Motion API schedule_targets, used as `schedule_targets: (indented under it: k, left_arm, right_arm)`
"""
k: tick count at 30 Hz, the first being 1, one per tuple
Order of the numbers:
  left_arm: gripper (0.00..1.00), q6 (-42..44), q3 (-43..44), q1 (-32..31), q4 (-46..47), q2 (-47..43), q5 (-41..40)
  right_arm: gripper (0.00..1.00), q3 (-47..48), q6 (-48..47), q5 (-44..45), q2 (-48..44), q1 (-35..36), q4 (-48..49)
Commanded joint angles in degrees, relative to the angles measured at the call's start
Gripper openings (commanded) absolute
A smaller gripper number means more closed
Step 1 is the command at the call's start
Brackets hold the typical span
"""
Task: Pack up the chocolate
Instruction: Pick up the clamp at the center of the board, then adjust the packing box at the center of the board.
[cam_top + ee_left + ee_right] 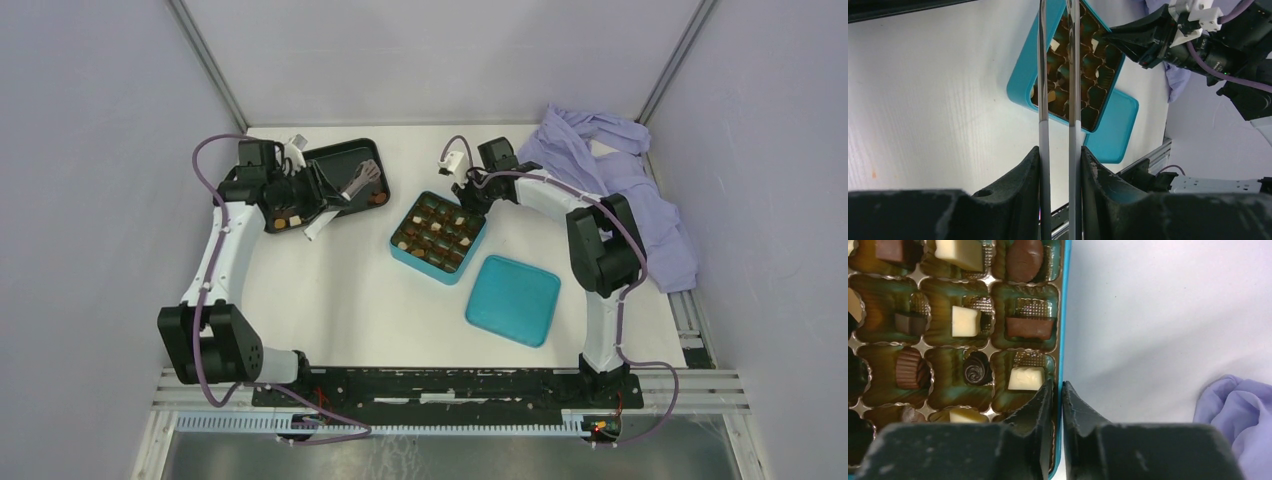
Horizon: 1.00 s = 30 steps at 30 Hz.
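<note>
The teal square box [446, 273] holds a brown grid insert with dark, tan and cream chocolate pieces [437, 233] in many cells. My right gripper [468, 192] is shut on the box's far right wall [1065, 315], one finger inside and one outside. A cream piece [1026, 378] lies just beside the inner finger. My left gripper [322, 195] hovers over the black tray [345, 152] and is shut on metal tongs [1044, 90] that point toward the box [1020, 85]. The tong tips are cut off in the left wrist view. A few loose chocolates [285, 217] lie in the tray.
The teal lid [513, 298] lies flat in front of the box to the right and also shows in the left wrist view [1115, 127]. A purple cloth [625, 180] is bunched at the back right, close to the right arm, and shows in the right wrist view [1238, 415].
</note>
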Motion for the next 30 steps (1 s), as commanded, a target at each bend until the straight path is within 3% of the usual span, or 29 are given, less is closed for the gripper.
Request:
schedule_targets:
  k: [1,4,20,30]
  left_arm:
    - [0.02,-2.52,-0.86,-0.34,3.29,-3.65,5.77]
    - [0.02,-2.86,-1.74,-0.83,3.31,-4.72,6.35]
    - [0.02,-1.57,-1.59,-6.38,5.49,-6.36,8.41]
    - [0.02,0.99,-5.36,-9.58,8.79,-7.53,10.6]
  right_arm:
    - [0.11,2.47,-1.43,1.39,0.09,0.33,1.51]
    - [0.0,1.47,-1.57,2.59,-1.59,0.41,3.41]
    - [0.0,5.82,-2.9,15.44,-9.95,1.64,7.57]
    - [0.0,6.14,-2.36,15.51,-11.9,2.07,8.44]
